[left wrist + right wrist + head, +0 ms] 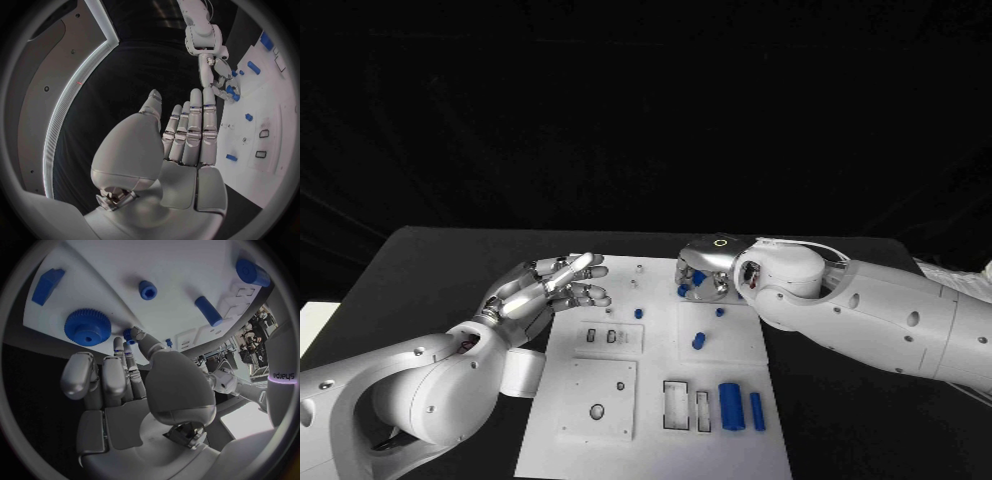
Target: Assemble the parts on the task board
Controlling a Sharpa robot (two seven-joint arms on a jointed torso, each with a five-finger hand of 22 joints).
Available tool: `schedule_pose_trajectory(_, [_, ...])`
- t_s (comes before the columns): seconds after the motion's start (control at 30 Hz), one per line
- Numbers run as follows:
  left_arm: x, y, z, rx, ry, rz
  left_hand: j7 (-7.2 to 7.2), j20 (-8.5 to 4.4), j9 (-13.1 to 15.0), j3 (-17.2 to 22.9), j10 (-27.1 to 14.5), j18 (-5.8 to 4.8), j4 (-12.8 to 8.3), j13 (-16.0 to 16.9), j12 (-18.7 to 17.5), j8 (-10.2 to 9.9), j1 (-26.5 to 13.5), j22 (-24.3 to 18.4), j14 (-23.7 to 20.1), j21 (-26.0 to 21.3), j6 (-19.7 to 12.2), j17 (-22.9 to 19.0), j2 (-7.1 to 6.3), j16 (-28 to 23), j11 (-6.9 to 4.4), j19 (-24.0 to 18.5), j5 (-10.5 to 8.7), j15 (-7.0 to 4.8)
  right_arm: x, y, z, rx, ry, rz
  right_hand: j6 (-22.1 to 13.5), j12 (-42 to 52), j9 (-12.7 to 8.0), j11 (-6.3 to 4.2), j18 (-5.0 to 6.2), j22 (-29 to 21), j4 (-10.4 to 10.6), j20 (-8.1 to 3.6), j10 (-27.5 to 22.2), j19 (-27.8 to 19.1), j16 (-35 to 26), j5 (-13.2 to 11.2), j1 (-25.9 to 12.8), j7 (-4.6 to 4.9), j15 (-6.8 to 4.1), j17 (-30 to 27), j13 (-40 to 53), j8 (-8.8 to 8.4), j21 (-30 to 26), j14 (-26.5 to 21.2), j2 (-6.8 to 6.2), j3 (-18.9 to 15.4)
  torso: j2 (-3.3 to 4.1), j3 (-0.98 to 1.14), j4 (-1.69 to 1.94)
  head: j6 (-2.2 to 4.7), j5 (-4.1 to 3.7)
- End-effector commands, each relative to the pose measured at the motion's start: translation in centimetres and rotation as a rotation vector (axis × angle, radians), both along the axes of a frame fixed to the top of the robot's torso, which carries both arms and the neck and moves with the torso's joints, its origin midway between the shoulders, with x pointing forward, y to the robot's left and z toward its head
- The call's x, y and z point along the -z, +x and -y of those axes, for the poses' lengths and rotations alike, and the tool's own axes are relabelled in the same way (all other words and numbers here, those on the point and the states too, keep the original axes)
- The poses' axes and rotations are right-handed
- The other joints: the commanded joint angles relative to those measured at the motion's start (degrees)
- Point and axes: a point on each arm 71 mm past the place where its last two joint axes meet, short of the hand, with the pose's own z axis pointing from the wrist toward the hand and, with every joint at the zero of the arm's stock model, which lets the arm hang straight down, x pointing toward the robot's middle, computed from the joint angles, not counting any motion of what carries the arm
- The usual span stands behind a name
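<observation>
We see a black table [430,270] against a dark backdrop, bearing the white board [653,400]. Our right hand [134,375] pinches a small blue part [128,334] at the board's far end; our left hand [553,285] hovers beside it, fingers spread, holding nothing.

Head view: background is reading near-black; the white task board [653,400] is appearing bright and evenly lit, with soft shadows beside the blue parts [731,405]. Both wrist views are showing strong fisheye bending toward the circle's rim. A curved light strip [69,107] is glaring at the left of the left wrist view.
</observation>
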Motion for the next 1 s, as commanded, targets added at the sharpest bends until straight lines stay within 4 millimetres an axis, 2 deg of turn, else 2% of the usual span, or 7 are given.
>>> schedule_pose_trajectory(0.03, [-0.1, 0.0, 0.1, 0.006, -0.006, 0.003, 0.44, 0.18, -0.09, -0.20, -0.10, 0.51, -0.18, -0.05, -0.27, -0.34, 0.09, 0.09, -0.22, 0.31, -0.11, 0.09, 0.55, 0.31, 0.19, -0.11, -0.13, 0.07, 0.2, -0.1, -0.1, -0.009, -0.026, -0.008, 0.39, 0.00, 0.09, -0.11, 0.95, 0.04, 0.04, -0.16, 0.43, -0.11, 0.25, 0.07, 0.64, -0.06, 0.20, -0.05, -0.09, 0.18, -0.33, 1.87, 0.00, 0.59, 0.23, -0.03, 0.05, 0.07, -0.01])
schedule_pose_trajectory(0.3, [-0.1, 0.1, 0.0, 0.003, -0.004, 0.002, 0.45, 0.19, -0.08, -0.13, -0.13, 0.52, -0.32, -0.04, -0.34, -0.40, 0.26, 0.11, -0.26, 0.36, -0.13, 0.19, 0.73, 0.33, 0.20, -0.14, -0.12, 0.08, 0.2, -0.1, -0.2, -0.015, -0.028, -0.009, 1.02, -0.01, 0.24, -0.21, 0.93, 0.01, 0.55, -0.26, 1.05, 0.05, 0.56, -0.02, 0.70, -0.11, 0.11, -0.01, -0.16, 0.12, -0.39, 1.81, 0.32, 2.06, 0.41, -0.13, 0.04, -0.05, 0.02])
schedule_pose_trajectory(0.53, [0.0, 0.2, -0.1, 0.000, -0.002, 0.002, 0.47, 0.20, -0.08, -0.10, -0.16, 0.52, -0.40, -0.04, -0.38, -0.44, 0.35, 0.12, -0.28, 0.39, -0.15, 0.25, 0.82, 0.34, 0.21, -0.16, -0.11, 0.08, 0.2, -0.1, -0.3, -0.020, -0.019, -0.004, 1.30, 0.00, 0.32, -0.24, 0.92, 0.01, 1.06, -0.30, 1.37, 0.12, 0.64, -0.26, 0.45, -0.11, 0.08, -0.10, -0.17, 0.11, -0.40, 1.77, 0.49, 2.70, 0.55, -0.14, 0.08, 0.06, -0.08])
schedule_pose_trajectory(0.6, [0.0, 0.2, -0.1, 0.000, -0.002, 0.001, 0.48, 0.20, -0.08, -0.07, -0.18, 0.52, -0.49, -0.04, -0.41, -0.47, 0.44, 0.13, -0.30, 0.42, -0.16, 0.30, 0.88, 0.34, 0.22, -0.18, -0.12, 0.09, 0.1, -0.1, -0.3, -0.022, -0.012, 0.000, 1.65, 0.07, 0.42, -0.34, 0.91, 0.02, 1.43, -0.34, 1.77, 0.18, 0.74, -0.33, 0.28, -0.19, 0.03, -0.08, -0.13, 0.19, -0.40, 1.76, 0.65, 3.06, 0.58, -0.16, 0.14, 0.11, -0.07])
schedule_pose_trajectory(0.67, [0.0, 0.2, -0.1, 0.000, -0.002, 0.000, 0.48, 0.20, -0.08, -0.07, -0.18, 0.52, -0.51, -0.04, -0.42, -0.47, 0.46, 0.13, -0.31, 0.43, -0.16, 0.31, 0.89, 0.35, 0.22, -0.18, -0.11, 0.09, 0.0, -0.1, -0.4, -0.025, 0.005, 0.011, 2.84, 0.34, 0.79, -0.73, 0.88, 0.19, 2.52, -0.53, 3.10, 0.36, 1.04, -0.26, -0.04, -0.62, -0.27, 0.13, 0.02, 0.62, -0.31, 1.79, 1.55, 3.91, 0.62, -0.19, 0.17, 0.12, 0.01])
schedule_pose_trajectory(0.73, [0.0, 0.2, -0.1, -0.001, 0.000, -0.001, 0.50, 0.21, -0.07, 0.00, -0.22, 0.53, -0.76, -0.03, -0.48, -0.55, 0.71, 0.16, -0.36, 0.50, -0.19, 0.45, 1.02, 0.36, 0.24, -0.22, -0.10, 0.09, -0.2, -0.2, -0.4, -0.025, 0.022, 0.023, 3.45, 0.41, 1.04, -1.00, 0.86, 0.29, 3.07, -0.71, 3.88, 0.48, 1.19, -0.32, -0.10, -0.87, -0.46, 0.19, 0.10, 0.83, -0.25, 1.81, 1.89, 4.38, 0.66, -0.19, 0.14, 0.12, 0.05])
schedule_pose_trajectory(1.0, [0.1, 0.3, -0.2, -0.009, 0.006, -0.005, 0.76, 0.26, -0.11, 0.30, -0.81, 0.52, -1.69, -0.08, -0.74, -0.90, 1.52, 0.28, -0.58, 0.81, -0.67, 0.94, 1.37, 0.40, 0.44, -0.41, 0.03, 0.18, -0.8, -0.4, -0.6, -0.011, 0.071, 0.073, 4.05, 0.13, 1.57, -1.32, 0.81, 0.38, 4.37, -1.08, 4.99, 0.67, 1.50, -1.68, -0.37, -1.19, -0.76, 0.24, 0.12, 0.88, -0.21, 1.80, 1.72, 5.19, 0.75, -0.25, 0.22, 0.36, 0.21])
